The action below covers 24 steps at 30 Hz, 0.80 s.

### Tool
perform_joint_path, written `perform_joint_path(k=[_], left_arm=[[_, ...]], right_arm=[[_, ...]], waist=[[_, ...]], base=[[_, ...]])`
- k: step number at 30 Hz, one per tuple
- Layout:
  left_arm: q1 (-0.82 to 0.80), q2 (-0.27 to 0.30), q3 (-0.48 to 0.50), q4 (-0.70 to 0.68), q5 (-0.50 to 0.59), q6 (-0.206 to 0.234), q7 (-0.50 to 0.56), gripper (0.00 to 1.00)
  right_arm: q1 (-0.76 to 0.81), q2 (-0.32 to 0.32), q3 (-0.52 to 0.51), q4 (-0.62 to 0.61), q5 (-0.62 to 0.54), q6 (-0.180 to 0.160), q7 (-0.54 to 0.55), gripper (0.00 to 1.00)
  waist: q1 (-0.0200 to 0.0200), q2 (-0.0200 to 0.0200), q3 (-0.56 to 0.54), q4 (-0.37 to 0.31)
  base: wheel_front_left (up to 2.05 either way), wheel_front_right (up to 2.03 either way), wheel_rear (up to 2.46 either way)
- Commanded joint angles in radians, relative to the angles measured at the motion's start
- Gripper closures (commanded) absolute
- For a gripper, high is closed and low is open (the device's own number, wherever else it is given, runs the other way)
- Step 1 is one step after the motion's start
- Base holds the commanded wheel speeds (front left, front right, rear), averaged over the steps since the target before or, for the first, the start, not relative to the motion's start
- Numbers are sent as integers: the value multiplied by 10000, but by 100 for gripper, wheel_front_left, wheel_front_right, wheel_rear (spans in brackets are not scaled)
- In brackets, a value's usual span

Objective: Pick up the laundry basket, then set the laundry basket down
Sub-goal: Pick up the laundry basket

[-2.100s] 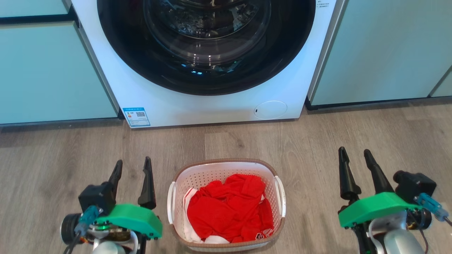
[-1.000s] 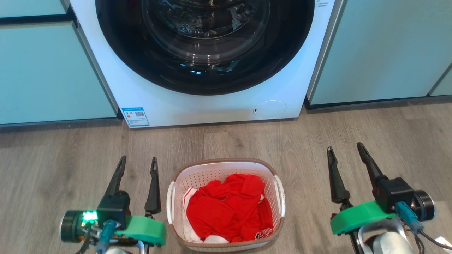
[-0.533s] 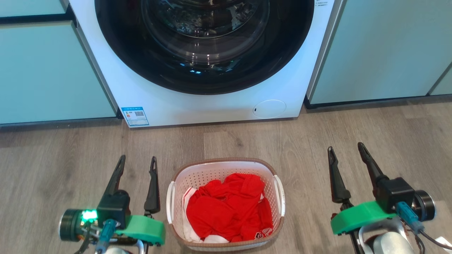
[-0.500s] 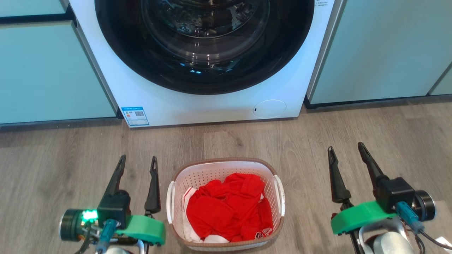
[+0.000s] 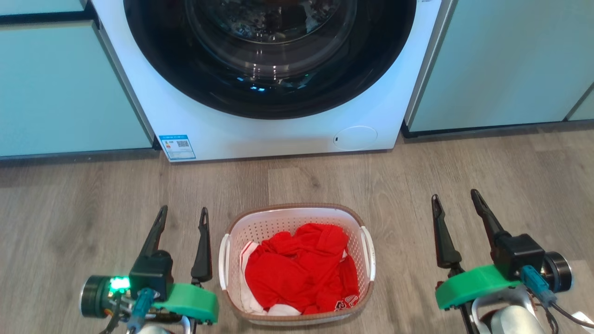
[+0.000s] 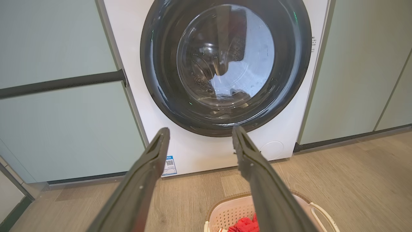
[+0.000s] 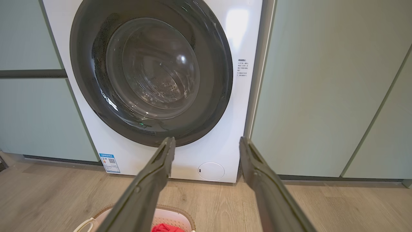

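The laundry basket (image 5: pixel 260 222) sits on the wood floor in the head view, white and perforated with a brown rim, holding red clothes (image 5: pixel 297 269). My left gripper (image 5: pixel 183 211) stands open just left of the basket's left handle (image 5: pixel 223 262), apart from it. Well to the right of the right handle (image 5: pixel 370 253) my right gripper (image 5: pixel 455 195) is open with nothing between its fingers. The left wrist view has the left gripper (image 6: pixel 199 132) open and the basket's rim (image 6: pixel 225 201) at the bottom. The right gripper (image 7: pixel 206 140) is open in the right wrist view, above the basket's rim (image 7: pixel 178 211).
A white washing machine (image 5: pixel 260 139) with a dark round door (image 5: pixel 269 55) stands straight ahead, close behind the basket. Pale green cabinets (image 5: pixel 60 88) flank it on the left and on the right (image 5: pixel 501 65). Bare wood floor (image 5: pixel 510 167) lies around the basket.
The whole head picture has shifted a little, so the camera moved. Both grippers stay open at the same places beside the basket.
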State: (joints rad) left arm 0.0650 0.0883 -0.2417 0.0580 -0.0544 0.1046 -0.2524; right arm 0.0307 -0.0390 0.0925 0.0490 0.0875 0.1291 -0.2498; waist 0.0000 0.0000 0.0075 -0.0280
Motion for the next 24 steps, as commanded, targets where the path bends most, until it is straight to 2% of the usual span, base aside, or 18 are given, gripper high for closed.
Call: perform_joint_path(k=[1,14,24], left_arm=[[-214,-55,437,-230,15,-42,-93,0],[-843,-271,903,793,-634,-443,-93,0],[-2304,-345,1093,2377,-629,-759,-93,0]], right_arm=[[-289,-112,158,-261,-9,16,-120,0],[-1144,-112,-40,563,90,16,-120,0],[-2493,-112,-95,1835,167,16,-120,0]], waist=[[0,0,46,6],[0,0,1286,38],[0,0,2984,72]], base=[[0,0,0],[0,0,0],[0,0,0]])
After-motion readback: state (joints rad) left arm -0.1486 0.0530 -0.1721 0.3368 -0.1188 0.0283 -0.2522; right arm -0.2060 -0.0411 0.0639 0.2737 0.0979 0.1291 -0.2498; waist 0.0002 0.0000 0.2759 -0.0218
